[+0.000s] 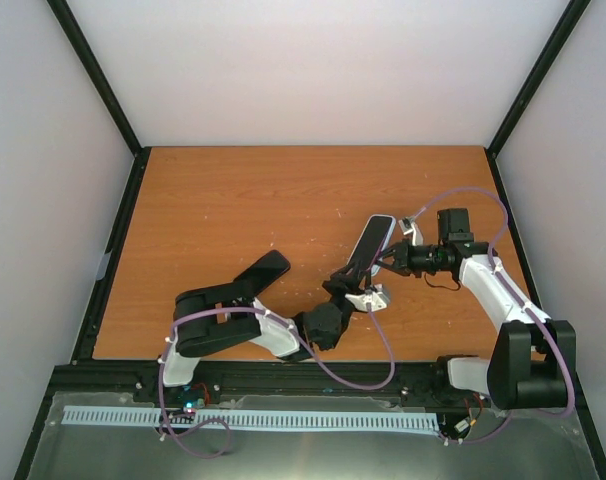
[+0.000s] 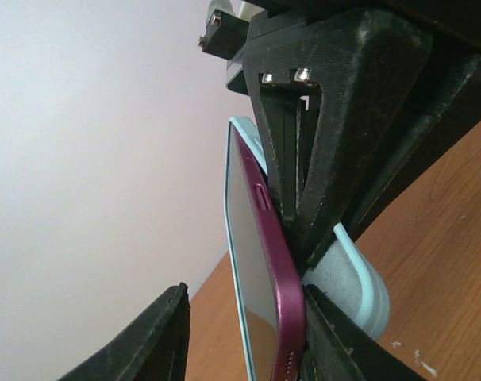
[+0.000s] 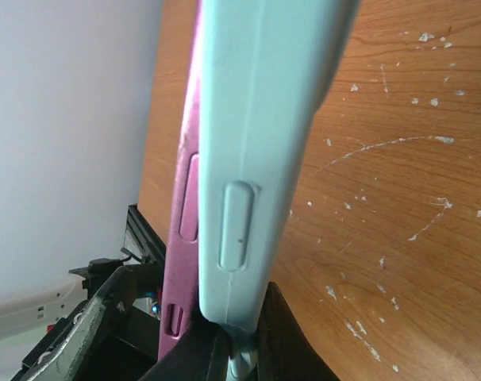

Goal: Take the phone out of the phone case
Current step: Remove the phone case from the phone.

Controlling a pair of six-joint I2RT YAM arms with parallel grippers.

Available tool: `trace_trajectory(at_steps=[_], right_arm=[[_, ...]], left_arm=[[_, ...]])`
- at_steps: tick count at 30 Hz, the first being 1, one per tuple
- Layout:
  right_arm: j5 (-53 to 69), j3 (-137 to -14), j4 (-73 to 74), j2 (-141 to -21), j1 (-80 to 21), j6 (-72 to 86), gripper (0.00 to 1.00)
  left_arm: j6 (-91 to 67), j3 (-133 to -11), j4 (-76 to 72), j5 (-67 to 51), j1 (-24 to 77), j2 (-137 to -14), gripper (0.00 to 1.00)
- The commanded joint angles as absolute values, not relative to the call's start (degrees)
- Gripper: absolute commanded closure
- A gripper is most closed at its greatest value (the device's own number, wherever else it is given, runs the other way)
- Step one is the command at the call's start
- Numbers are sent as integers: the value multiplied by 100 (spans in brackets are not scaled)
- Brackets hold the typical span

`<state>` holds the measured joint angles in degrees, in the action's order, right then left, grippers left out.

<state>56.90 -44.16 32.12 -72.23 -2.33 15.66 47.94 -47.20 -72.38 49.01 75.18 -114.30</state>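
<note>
Left gripper point(image 1: 349, 282): mine, jaws apart, one finger touching the phone point(image 2: 274, 262).
Phone: magenta, tilted above the table point(image 1: 223, 200), partly out of its case point(image 3: 256, 119).
Right gripper point(image 1: 391, 257): mine, pinching the pale blue case's long side.

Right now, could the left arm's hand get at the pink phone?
Probably yes: the phone stands between the open fingers of the left hand, nothing blocking, while the right hand pinches the blue case.

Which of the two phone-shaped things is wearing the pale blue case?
The purple phone raised between the left pincer and the right pincer, which grips its case; the black slab left of it lies bare.
</note>
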Motion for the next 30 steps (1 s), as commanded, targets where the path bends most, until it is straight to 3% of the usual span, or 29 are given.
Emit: trace_trajectory(at_steps=[1, 10, 15, 21, 30], right_arm=[[6352, -4456, 3302, -6990, -229, 1504, 97], [6134, -4490, 3285, -7060, -229, 1502, 97], [5702, -4494, 3280, -7022, -229, 1372, 97], [5222, -4487, 3269, -6917, -229, 1205, 97], [4350, -4497, 3301, -6813, -222, 863, 97]], left_arm=[[5546, -4521, -7665, 5580, 7400, -11382, 65], [5603, -4506, -7886, 5603, 7426, -11025, 91], [5015, -4474, -7523, 5548, 7448, -10613, 95], [3271, -4442, -5617, 5265, 7449, -9742, 99], [2529, -4239, -5174, 5179, 7434, -8981, 100]])
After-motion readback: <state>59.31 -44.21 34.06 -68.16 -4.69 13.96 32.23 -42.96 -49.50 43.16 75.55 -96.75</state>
